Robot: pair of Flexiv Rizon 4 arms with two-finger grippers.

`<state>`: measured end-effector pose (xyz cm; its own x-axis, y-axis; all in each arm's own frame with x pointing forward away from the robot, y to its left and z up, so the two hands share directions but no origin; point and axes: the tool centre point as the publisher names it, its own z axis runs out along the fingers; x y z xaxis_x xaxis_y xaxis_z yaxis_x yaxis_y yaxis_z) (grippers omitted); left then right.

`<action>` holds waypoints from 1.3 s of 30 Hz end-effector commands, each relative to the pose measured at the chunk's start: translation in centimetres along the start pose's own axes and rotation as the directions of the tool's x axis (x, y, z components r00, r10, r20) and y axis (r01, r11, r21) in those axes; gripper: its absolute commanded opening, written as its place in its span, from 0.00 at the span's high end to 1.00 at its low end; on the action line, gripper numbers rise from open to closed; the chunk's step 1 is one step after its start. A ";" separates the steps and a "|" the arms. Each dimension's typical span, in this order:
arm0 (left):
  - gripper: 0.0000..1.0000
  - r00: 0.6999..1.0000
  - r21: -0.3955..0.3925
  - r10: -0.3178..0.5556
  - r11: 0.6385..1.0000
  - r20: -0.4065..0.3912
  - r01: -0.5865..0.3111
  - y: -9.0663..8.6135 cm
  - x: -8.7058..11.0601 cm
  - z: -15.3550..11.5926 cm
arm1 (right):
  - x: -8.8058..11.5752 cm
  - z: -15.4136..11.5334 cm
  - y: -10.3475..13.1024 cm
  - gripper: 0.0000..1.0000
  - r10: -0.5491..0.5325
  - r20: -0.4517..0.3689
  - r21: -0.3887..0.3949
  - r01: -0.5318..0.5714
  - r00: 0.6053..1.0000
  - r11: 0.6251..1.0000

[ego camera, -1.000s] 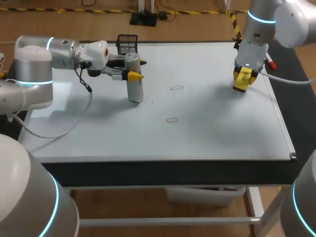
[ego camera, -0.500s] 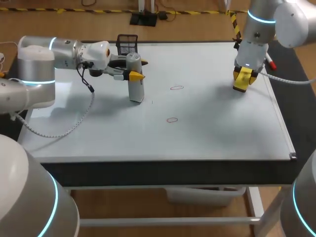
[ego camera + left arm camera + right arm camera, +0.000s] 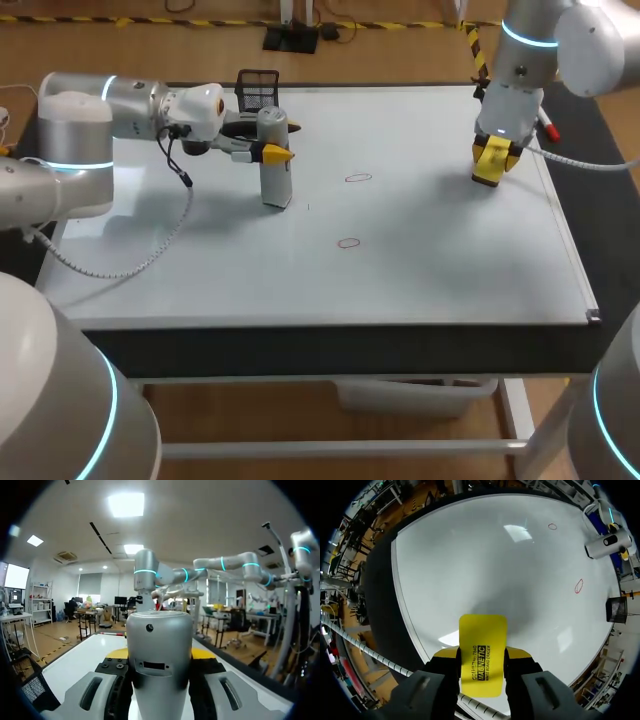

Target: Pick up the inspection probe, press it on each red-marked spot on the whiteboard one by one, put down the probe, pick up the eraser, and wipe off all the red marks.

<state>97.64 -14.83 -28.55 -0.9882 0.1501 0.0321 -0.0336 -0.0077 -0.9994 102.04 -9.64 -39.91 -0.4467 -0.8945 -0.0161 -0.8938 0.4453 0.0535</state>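
Note:
The grey cylindrical probe stands upright at the left middle of the whiteboard. My left gripper is shut on its upper part from the side. The left wrist view shows the probe clamped between the yellow-tipped fingers. I cannot tell whether its lower end touches the board. Two small red marks lie to its right, one farther back and one nearer the front. At the far right, my right gripper points down, shut on the yellow eraser just above the board.
A black mesh basket stands at the board's far edge behind the probe. A red-capped pen lies by the right rim near my right arm. Both red marks and the probe also show in the right wrist view.
My left arm has barely moved, with the probe still in its grip. The right arm and eraser have not moved.

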 end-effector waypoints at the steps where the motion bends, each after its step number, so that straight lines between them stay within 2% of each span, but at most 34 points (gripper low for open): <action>1: 1.00 1.000 0.002 0.002 1.000 -0.001 -0.002 0.3 -0.2 0.0 | 0.1 -0.1 0.0 1.00 -0.002 -0.002 0.002 0.002 1.000 1.000; 15: 1.00 1.000 0.001 0.006 1.000 -0.003 -0.006 0.2 -0.2 0.1 | 0.1 -0.1 0.0 1.00 -0.002 -0.002 0.002 0.002 1.000 1.000; 21: 1.00 1.000 0.007 0.021 1.000 0.010 -0.021 -0.8 -0.1 -0.6 | 0.1 -0.1 0.0 1.00 -0.002 -0.002 0.002 0.002 1.000 1.000; 29: 1.00 0.996 0.012 0.072 0.997 0.059 -0.072 -3.4 -0.6 -3.4 | 0.1 -0.1 0.0 1.00 -0.002 -0.002 0.002 0.002 1.000 1.000; 39: 1.00 0.978 0.001 0.099 0.995 0.183 -0.100 -5.0 -1.6 -9.7 | 0.1 -0.1 0.0 1.00 -0.002 -0.002 0.002 0.002 1.000 1.000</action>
<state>101.86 -7.03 -24.58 -0.9981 -0.0002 -0.0617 0.0617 -0.0321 -0.9976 102.03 -9.64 -39.92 -0.4466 -0.8946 -0.0162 -0.8938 0.4453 0.0534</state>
